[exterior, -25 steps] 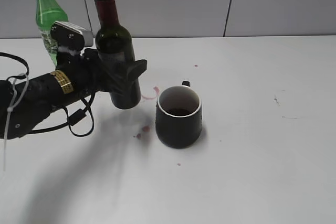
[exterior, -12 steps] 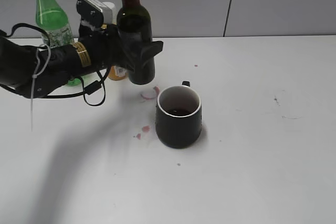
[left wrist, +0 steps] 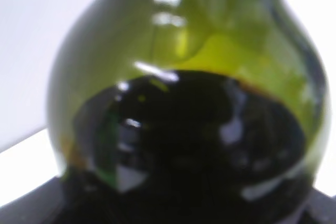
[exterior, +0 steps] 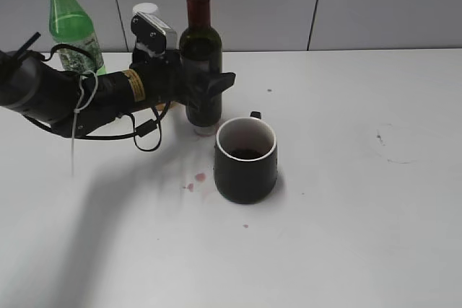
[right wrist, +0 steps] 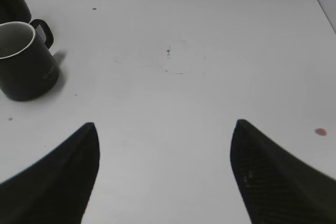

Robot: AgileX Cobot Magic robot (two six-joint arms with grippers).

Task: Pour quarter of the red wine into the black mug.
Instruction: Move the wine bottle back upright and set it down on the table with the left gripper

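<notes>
Dark glass red-wine bottle (exterior: 201, 63) is held upright by the closed left gripper (exterior: 206, 91), just left of and behind the squat black mug (exterior: 246, 159). Farther right, the right gripper (right wrist: 164, 169) is spread wide, holding nothing.

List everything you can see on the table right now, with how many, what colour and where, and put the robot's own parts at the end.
wine bottle: one, dark green glass with dark red neck, upright, back left of the mug, held
black mug: one, black with white inside, table centre, dark liquid in it
green bottle: one, green with yellow cap, far left rear
white cap: one, behind the arm, its bottle hidden
red spots: few, on table left of the mug
left gripper: one, black, shut on the wine bottle
right gripper: one, black, open over bare table
</notes>
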